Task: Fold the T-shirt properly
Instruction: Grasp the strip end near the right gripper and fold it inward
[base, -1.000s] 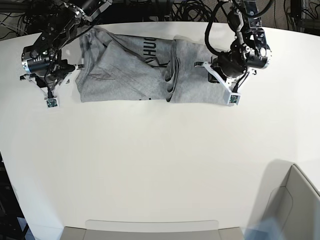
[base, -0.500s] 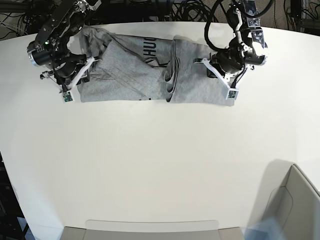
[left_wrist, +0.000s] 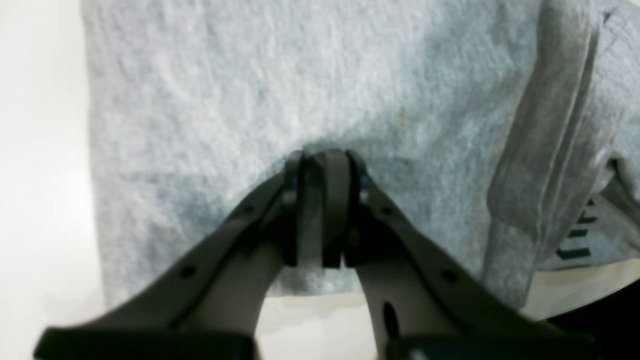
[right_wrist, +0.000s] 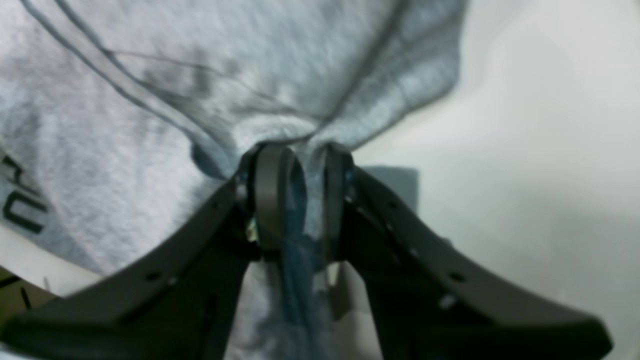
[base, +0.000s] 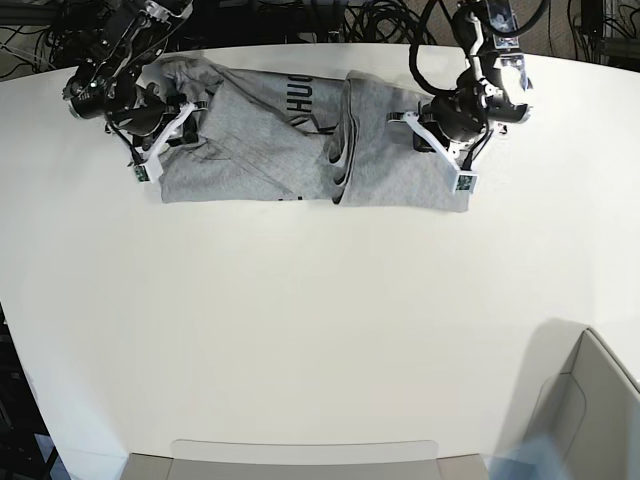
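Heather-grey cotton: the T-shirt (base: 300, 140) lies as a long band near the far edge of the white table (base: 320, 330), black lettering showing near its middle and a bunched ridge of folds just beside that lettering.

Right gripper (right_wrist: 300, 200): at the shirt's end on the base view's left, we see its jaws still part open around a gathered tuck of cloth, with fabric between the pads.

Left gripper (left_wrist: 322, 210): at the shirt's opposite end, over flat cloth just inside the hem; the jaws sit nearly together with a thin strip of something grey between them (probably a fold of the shirt, though the blur keeps us from being sure).

Risk, uneven hold: we judge the right side may close on several gathered layers while the left may hold only one thin layer, so a lift could let the left end slip free and drop.

Risk, ridge: the bunched folds beside the lettering could drag along and be trapped inside the next fold, leaving a lump.

Risk, skew: if the two ends rise or travel unevenly, we expect the band to twist and the edges to miss each other.

Risk, table: cloth beyond either grip may catch on the surface and pull the fold crooked.
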